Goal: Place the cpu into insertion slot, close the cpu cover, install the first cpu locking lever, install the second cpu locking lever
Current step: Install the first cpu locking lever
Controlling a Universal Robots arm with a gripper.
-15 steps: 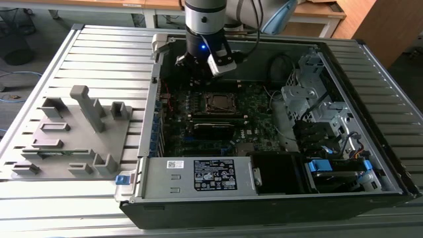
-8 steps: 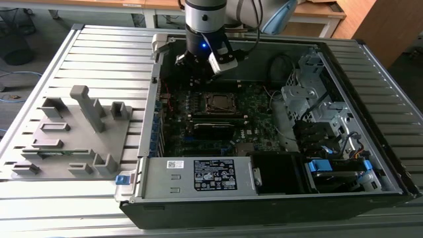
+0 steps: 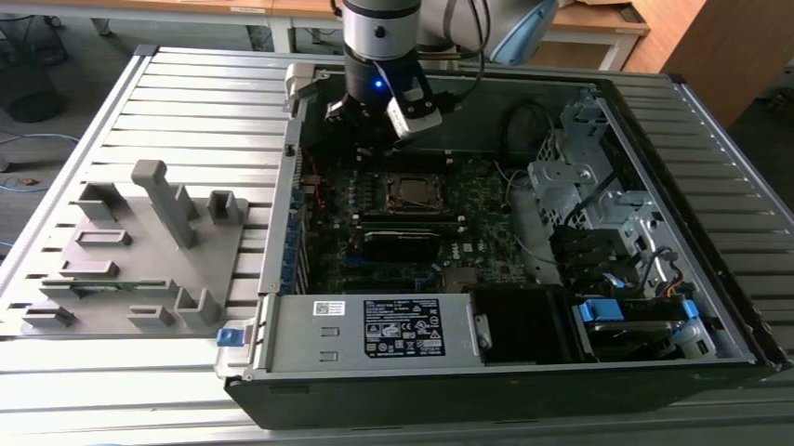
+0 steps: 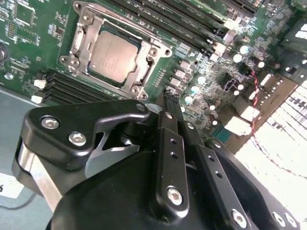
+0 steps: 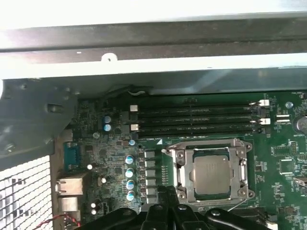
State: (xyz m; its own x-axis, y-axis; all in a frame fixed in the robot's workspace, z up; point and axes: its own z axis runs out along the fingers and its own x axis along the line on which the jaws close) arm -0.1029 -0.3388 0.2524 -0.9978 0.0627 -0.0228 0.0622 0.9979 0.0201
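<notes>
The cpu (image 4: pixel 111 53) lies flat in the insertion slot (image 4: pixel 76 44) on the green board, its dull metal face up. The silvery cpu cover (image 4: pixel 144 72) lies down around it as a frame. In the first wrist view the cpu (image 5: pixel 211 171) sits inside the cover (image 5: pixel 183 178). My gripper (image 4: pixel 169 97) hovers above the board just beside the socket's corner, fingers pressed together with nothing between them. Its fingers (image 5: pixel 163 196) are a short way off the socket's edge. In the exterior view the arm's wrist (image 3: pixel 378 84) stands over the case's far side, behind the cpu (image 3: pixel 410 190).
Long black memory sticks (image 5: pixel 196 120) run beside the socket. The open computer case has a wall (image 5: pixel 153 43) close by, a power supply (image 3: pixel 372 330) in front and a drive cage (image 3: pixel 583 186) on the exterior view's right. A grey fixture plate (image 3: pixel 125 251) lies on the left.
</notes>
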